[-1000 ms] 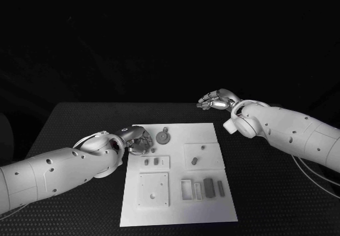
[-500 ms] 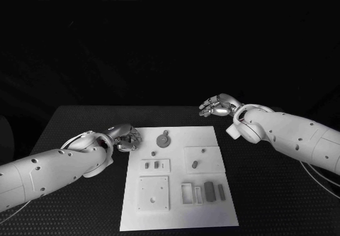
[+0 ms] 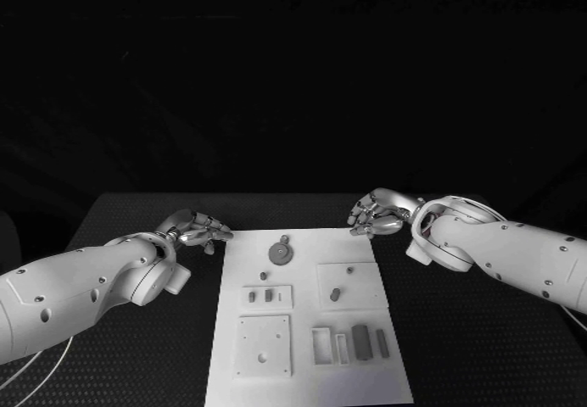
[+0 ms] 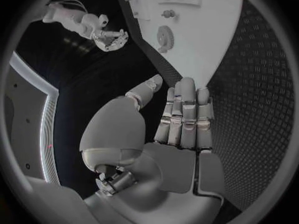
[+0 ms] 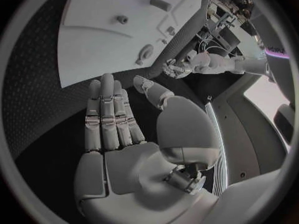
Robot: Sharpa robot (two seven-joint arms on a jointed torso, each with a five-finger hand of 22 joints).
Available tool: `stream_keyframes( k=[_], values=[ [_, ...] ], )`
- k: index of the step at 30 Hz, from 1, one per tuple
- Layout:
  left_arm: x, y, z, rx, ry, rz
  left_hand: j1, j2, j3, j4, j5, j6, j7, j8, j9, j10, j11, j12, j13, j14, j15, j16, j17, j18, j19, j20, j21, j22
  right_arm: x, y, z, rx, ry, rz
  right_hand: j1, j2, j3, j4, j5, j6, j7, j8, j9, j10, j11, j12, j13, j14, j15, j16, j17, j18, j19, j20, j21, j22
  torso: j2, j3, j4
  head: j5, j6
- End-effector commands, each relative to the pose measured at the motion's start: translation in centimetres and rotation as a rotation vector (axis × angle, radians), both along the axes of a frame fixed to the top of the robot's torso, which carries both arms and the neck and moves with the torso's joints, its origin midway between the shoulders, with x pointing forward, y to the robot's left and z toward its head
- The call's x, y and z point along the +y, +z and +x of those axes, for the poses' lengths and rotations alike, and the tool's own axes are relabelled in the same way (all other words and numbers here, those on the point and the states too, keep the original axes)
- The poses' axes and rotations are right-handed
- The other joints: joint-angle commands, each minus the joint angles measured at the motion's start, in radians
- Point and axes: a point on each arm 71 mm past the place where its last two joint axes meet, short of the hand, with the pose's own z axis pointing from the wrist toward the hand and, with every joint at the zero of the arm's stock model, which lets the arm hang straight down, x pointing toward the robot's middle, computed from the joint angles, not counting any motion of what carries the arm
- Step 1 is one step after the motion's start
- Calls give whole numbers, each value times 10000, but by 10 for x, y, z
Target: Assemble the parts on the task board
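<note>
Flat white rectangular task board point(image 3: 306, 339) lies mid black counter point(image 3: 489, 339), small grey parts on it; round grey gear-like disc point(image 3: 280, 253) sits near its far edge, between both hands. Left hand point(image 3: 196, 229) hovers just off the far-left corner, right hand point(image 3: 377, 216) off the far-right; the disc looks slightly nearer the left. Both hands hold nothing, fingers point(image 4: 186, 109) extended side by side.

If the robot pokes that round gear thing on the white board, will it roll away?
Probably not. The round gear lies flat on the task board, so a poke would likely slide it rather than roll it. It looks small and thin, so probably light, and tricky to pinch off the flat surface.
</note>
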Motion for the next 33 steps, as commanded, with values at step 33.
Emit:
stream_keyframes(
  k=[33],
  values=[
    [-11,5,-2,182,-190,-2976,-506,44,-341,-214,-181,-419,138,272,-55,-485,304,348,-109,-1810,1108,-3696,-656,-297,-1836,926,-1925,-590,40,-51,-49,-1309,1718,-5144,456,-1478,1319,1113,-1889,357,-206,-230,-77,-25,-66,-577,341,997,-212,2166,1382,61,1312,-816,2222,269,-46,-35,-13,217,-118]
  ],
)
